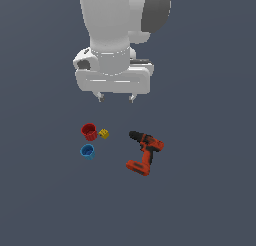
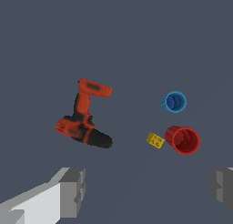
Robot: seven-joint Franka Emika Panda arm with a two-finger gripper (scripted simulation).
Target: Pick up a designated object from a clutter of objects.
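Observation:
The small blue cup (image 1: 87,151) (image 2: 174,102) stands on the grey floor, mouth up, just in front of the red cup (image 1: 89,132) (image 2: 183,140). A tiny yellow cube (image 1: 104,134) (image 2: 155,140) sits right beside the red cup. The orange-red and black power drill (image 1: 144,152) (image 2: 84,119) lies on its side toward the exterior view's right. My gripper (image 1: 116,98) (image 2: 148,191) hangs open and empty well above the objects, over the gap between the cups and the drill. Both grey fingertips (image 2: 73,191) show in the wrist view.
The ground is a flat dark grey surface with no walls or edges in view. The white arm (image 1: 120,25) fills the upper middle of the exterior view.

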